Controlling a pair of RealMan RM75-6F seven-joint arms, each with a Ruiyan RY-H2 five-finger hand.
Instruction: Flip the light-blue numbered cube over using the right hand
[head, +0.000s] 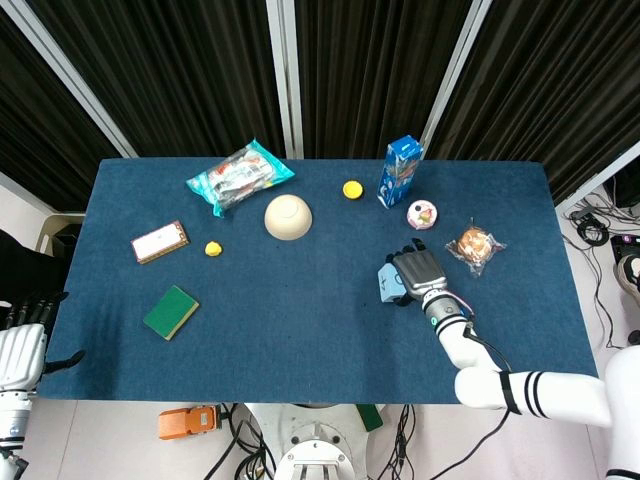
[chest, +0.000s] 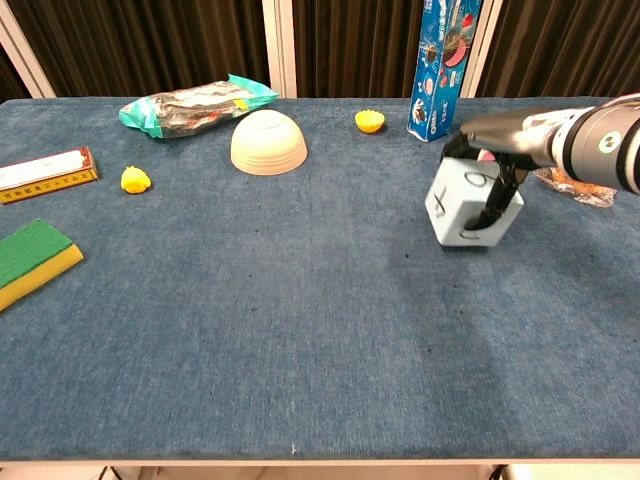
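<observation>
The light-blue numbered cube (chest: 457, 208) (head: 388, 284) sits on the blue table at the right, tilted toward the right. My right hand (chest: 497, 165) (head: 416, 274) lies over its top, fingers curled down the far side and the thumb pressing its front right face, so it grips the cube. My left hand (head: 20, 345) hangs off the table's near left corner, fingers apart, holding nothing; the chest view does not show it.
Behind the cube stand a blue snack box (chest: 443, 62), a small pink cupcake (head: 421, 214) and a wrapped bun (head: 474, 244). Further left are an upturned bowl (chest: 268, 141), a yellow piece (chest: 369, 121), a snack bag (chest: 195, 102), a green sponge (chest: 30, 259).
</observation>
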